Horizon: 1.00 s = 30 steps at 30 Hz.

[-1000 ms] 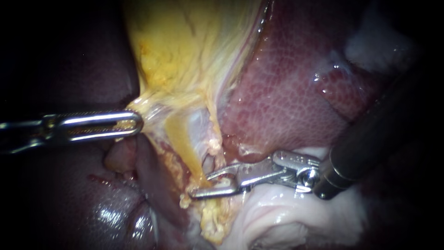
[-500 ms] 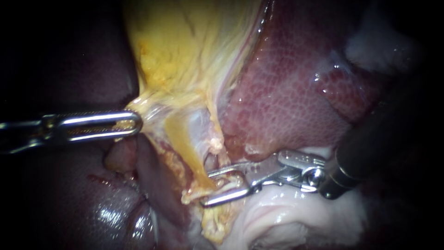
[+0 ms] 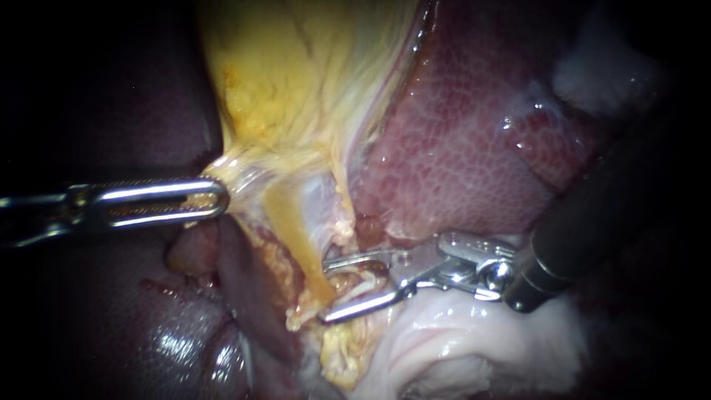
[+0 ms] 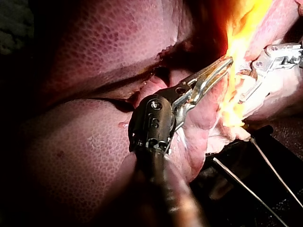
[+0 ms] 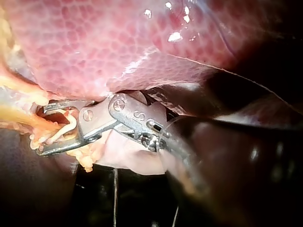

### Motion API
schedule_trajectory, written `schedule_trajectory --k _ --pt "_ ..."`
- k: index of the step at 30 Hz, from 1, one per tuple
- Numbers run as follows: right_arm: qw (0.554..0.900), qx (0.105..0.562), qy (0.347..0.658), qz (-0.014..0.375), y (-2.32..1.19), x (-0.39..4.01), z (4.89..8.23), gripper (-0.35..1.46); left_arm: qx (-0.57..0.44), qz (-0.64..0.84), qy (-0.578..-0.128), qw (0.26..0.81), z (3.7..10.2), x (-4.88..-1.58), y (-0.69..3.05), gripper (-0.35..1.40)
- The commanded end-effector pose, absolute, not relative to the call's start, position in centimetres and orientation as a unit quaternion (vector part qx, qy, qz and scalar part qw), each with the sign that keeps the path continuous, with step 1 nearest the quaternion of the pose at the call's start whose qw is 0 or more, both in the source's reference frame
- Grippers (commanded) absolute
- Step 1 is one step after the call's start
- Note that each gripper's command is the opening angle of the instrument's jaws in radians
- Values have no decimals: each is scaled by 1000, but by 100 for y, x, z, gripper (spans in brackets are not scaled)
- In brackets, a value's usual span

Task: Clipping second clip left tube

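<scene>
While my left instrument (image 3: 221, 198) has its jaws closed on the gallbladder (image 3: 296, 74) at its narrow lower end, my right instrument (image 3: 326, 290) has its jaws wide apart and grips nothing. The lower end of the left tube (image 3: 292, 222) lies between these open jaws, just below the edge of the liver (image 3: 459, 148).

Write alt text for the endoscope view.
The right instrument comes in from the right, its pincer open around yellowish tissue at the foot of a yellow tube. The left instrument, coming in from the left, grips the narrow lower end of the yellow gallbladder. Red liver lies behind.
</scene>
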State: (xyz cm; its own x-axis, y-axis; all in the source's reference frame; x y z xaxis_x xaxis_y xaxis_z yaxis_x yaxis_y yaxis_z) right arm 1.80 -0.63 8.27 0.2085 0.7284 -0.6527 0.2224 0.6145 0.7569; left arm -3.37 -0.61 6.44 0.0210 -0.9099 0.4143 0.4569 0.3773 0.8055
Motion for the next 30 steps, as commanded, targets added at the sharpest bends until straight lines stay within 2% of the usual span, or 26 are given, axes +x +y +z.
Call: schedule_trajectory --k 1,11,21,30 --pt "664 399 603 192 -65 181 826 54 234 -506 -483 675 644 -337 -61 -35" --pt "630 435 616 186 -78 178 801 53 235 -505 -483 675 649 -333 -59 -35" --pt "615 455 618 178 -86 182 790 52 237 -504 -481 677 658 -329 -55 -35" --pt "616 457 616 176 -98 203 802 52 235 -505 -481 677 658 -335 -56 -35"
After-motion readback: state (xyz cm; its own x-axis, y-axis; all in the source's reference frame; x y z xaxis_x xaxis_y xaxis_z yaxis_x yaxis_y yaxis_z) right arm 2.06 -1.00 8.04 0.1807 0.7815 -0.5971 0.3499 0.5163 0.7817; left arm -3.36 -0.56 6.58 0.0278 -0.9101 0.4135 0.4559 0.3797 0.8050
